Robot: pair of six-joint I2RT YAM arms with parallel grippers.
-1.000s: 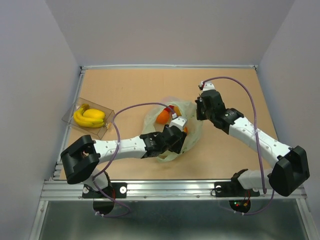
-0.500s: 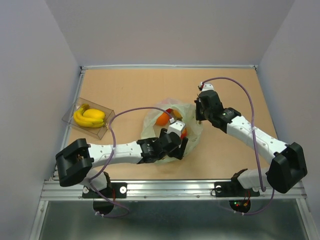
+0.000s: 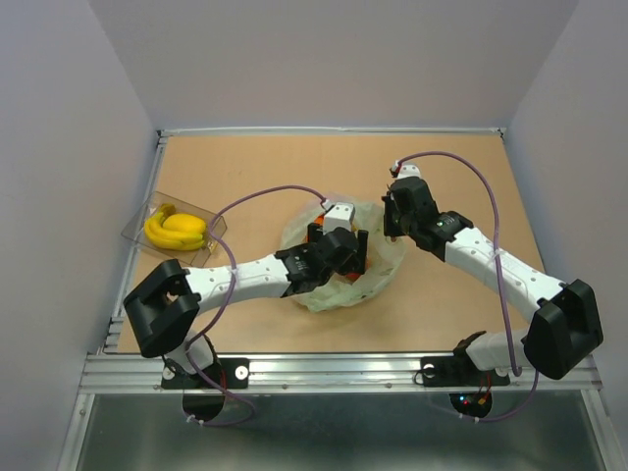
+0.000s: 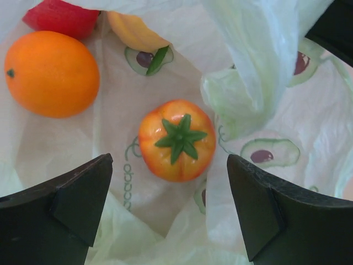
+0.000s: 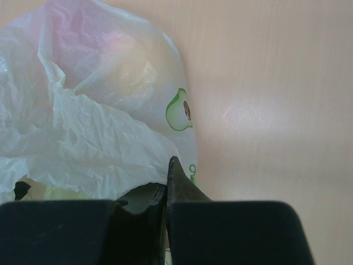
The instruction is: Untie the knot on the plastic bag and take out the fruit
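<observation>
The pale green plastic bag lies open at mid table; no knot shows. My left gripper hangs over the bag's mouth, open and empty. In the left wrist view, the left gripper has its jaws wide either side of an orange-red round fruit with a green top, not touching it. An orange, a red piece and a yellow-orange piece lie further in. My right gripper is at the bag's right edge. It is shut on the bag's film.
A clear rigid box holding yellow bananas stands at the table's left edge. Grey walls enclose the table on three sides. The left arm's purple cable arcs over the table between box and bag.
My left gripper has moved from the bag's near edge farther away, over the open mouth and the fruit. The right gripper has stayed in place, holding the film.
</observation>
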